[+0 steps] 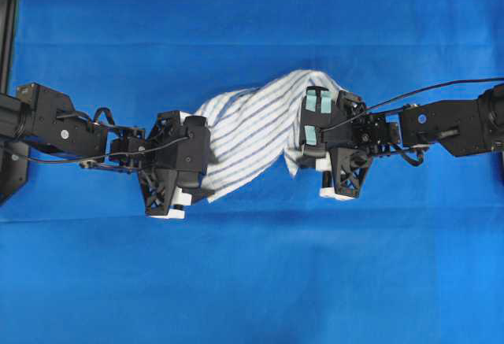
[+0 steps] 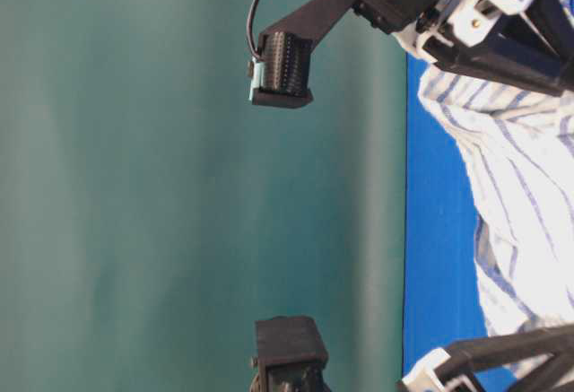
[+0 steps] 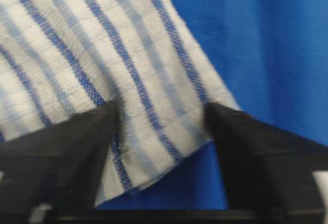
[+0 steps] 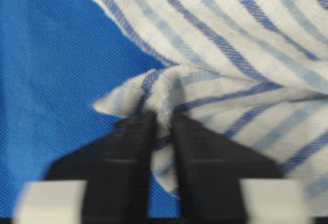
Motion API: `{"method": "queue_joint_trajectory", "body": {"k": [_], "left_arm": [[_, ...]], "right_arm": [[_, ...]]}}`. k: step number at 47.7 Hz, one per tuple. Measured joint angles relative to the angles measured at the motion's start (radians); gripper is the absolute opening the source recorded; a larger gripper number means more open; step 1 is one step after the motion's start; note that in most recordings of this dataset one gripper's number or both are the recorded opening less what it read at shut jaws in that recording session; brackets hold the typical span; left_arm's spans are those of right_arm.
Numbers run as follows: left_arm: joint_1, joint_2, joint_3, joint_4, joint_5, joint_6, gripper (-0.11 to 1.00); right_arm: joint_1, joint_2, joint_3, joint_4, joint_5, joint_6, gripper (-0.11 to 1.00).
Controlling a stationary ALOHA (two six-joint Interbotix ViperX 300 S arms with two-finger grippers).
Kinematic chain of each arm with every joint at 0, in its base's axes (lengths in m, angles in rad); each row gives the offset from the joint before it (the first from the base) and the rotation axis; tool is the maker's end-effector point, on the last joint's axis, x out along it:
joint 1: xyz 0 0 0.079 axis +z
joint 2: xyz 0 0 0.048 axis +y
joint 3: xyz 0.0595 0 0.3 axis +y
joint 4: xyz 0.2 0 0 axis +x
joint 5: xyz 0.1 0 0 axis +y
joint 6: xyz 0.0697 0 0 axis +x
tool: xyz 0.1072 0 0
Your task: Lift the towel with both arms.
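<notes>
Striped towel (image 1: 252, 127) ends hidden under arms; right pincer (image 4: 163, 126) pinching fold, left pincer (image 3: 161, 116) spread.

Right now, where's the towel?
Overhead view: the towel spans mid-table on the blue tablecloth between the left gripper and right gripper, which pinches a bunched edge.

Robot lab: blue tablecloth (image 1: 252, 281), teal backdrop (image 2: 134, 186).

No text, label, brand, number or sign can be read on anything in any of the four views.
</notes>
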Motion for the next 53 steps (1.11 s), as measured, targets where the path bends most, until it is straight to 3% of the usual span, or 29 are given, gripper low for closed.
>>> {"method": "queue_joint_trajectory", "body": {"k": [2,7,23,39,53], "left_arm": [[0.0,0.0,0.0,0.0,0.011,0.002,0.28],[0.0,-0.002,0.0,0.0,0.023,0.005,0.07],[0.012,-0.075,0.0,0.0,0.098,0.002,0.07],[0.048,-0.362,-0.038,0.0,0.293,0.005,0.07],[0.106,-0.597,-0.115,0.0,0.368,0.003,0.07]], "right_arm": [[0.002,0.0,0.0,0.0,0.0,0.0,0.03],[0.002,0.0,-0.002,0.0,0.0,0.0,0.03],[0.0,-0.066,-0.002,0.0,0.032,0.0,0.03],[0.0,-0.299,-0.046,0.0,0.227,0.0,0.03],[-0.026,-0.495,-0.169,-0.023,0.431,-0.008,0.03]]}}
